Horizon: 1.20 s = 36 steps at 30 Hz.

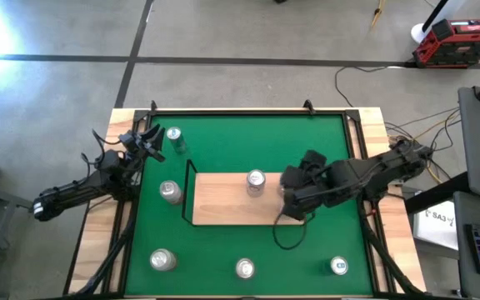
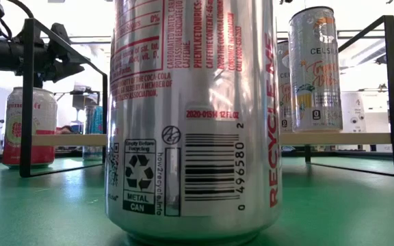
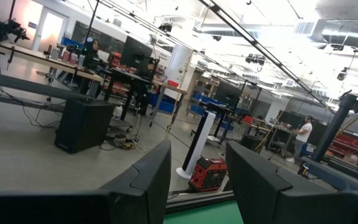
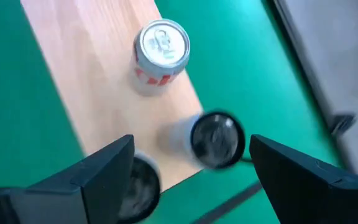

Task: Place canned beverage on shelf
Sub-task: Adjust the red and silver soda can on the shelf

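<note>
The wooden shelf (image 1: 223, 204) lies mid green felt (image 1: 248, 142), three cans (image 1: 255, 181) upright on it. The right gripper (image 1: 294, 208) hovers over its edge, jaws apart, empty. The left gripper (image 1: 150, 143), part open, idles beside the felt; a workshop floor (image 1: 240, 42) lies beyond.

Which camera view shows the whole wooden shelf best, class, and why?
The high view: the shelf appears, all but the right end hidden by the right gripper, with one of its three cans in sight. The right wrist view shows only part of the board; the low view sees it edge-on; the left wrist view misses it.
</note>
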Motion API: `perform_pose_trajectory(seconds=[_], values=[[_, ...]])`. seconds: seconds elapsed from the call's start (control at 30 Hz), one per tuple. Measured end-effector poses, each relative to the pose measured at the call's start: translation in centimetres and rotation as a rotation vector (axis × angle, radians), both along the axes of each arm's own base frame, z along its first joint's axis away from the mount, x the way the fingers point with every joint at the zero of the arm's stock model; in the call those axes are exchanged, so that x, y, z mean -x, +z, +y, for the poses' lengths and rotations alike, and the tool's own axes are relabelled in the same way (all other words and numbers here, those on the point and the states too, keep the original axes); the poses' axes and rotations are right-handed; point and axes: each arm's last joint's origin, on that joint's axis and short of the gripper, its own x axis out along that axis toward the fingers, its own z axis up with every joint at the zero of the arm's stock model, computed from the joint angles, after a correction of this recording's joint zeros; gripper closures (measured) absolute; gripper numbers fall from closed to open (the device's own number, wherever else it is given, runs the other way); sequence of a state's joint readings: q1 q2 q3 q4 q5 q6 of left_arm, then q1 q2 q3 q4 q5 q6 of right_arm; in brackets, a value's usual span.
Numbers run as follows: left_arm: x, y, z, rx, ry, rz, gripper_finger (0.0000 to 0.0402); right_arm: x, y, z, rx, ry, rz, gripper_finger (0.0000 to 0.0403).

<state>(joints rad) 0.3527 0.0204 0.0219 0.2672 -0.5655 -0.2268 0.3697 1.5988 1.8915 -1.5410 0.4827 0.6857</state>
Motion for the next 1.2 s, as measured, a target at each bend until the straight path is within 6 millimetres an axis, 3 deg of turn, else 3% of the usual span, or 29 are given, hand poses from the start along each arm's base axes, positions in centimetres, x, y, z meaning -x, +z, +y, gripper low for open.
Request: perform_pose_trajectory(seconds=[0.3,0.53,1.2], values=[[0.0,0.0,0.0,0.000,0.000,0.000,0.0264,-5.1,-3.4,-2.9,0.170,0.246,0.183,0.0092],[0.0,0.0,0.0,0.000,0.000,0.000,0.0264,-7.2,-3.9,-5.4,0.229,0.375,0.184,0.0092],[0.0,0.0,0.0,0.000,0.000,0.000,0.0264,-8.6,-5.0,-5.0,0.355,0.654,0.288,0.0092]])
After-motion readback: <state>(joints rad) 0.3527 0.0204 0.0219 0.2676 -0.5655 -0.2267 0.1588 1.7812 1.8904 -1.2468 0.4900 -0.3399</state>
